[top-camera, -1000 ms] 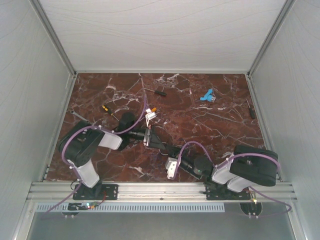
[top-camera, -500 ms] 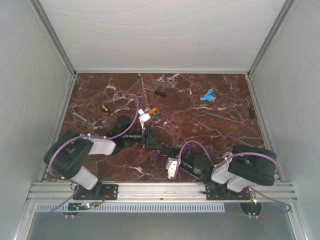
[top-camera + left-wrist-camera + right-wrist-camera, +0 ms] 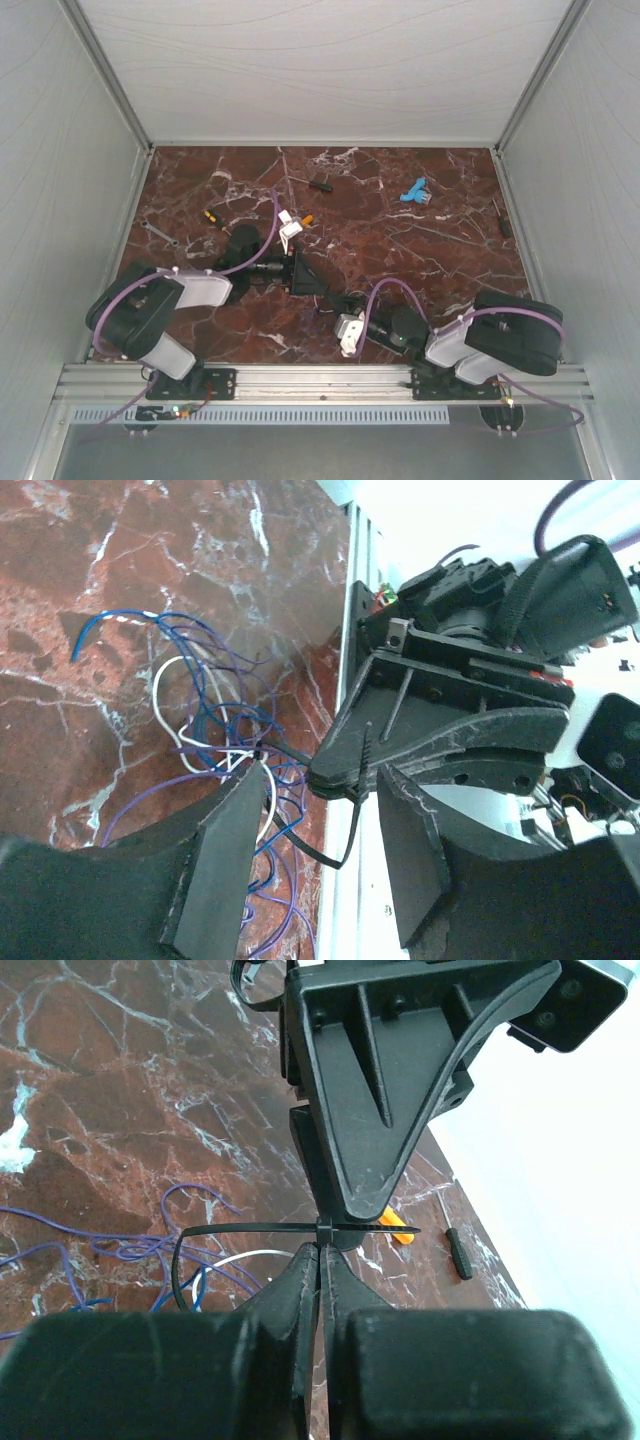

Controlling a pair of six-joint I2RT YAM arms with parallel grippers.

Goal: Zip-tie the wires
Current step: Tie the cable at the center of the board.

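The wires (image 3: 215, 730) are thin blue, purple and white loops lying on the marble; they also show in the right wrist view (image 3: 140, 1250) and are barely visible from above (image 3: 322, 308). A black zip tie (image 3: 345, 825) loops through them. My right gripper (image 3: 322, 1250) is shut on the zip tie (image 3: 322, 1228) at its head, with the tail sticking out to the right. My left gripper (image 3: 320, 790) is open, its fingers on either side of the right gripper's tips and the tie's hanging loop. From above, the left gripper (image 3: 303, 273) and right gripper (image 3: 328, 300) meet tip to tip.
An orange-handled screwdriver (image 3: 395, 1228) and a black one (image 3: 458, 1252) lie beyond the grippers. The top view shows more small screwdrivers (image 3: 213, 218) (image 3: 320, 185) (image 3: 500, 218), a blue part (image 3: 413, 192) at the back right, and the table's near rail (image 3: 320, 380).
The left arm's elbow has dropped back toward the near left while its gripper stayed at the wires. The right arm has shifted slightly right.
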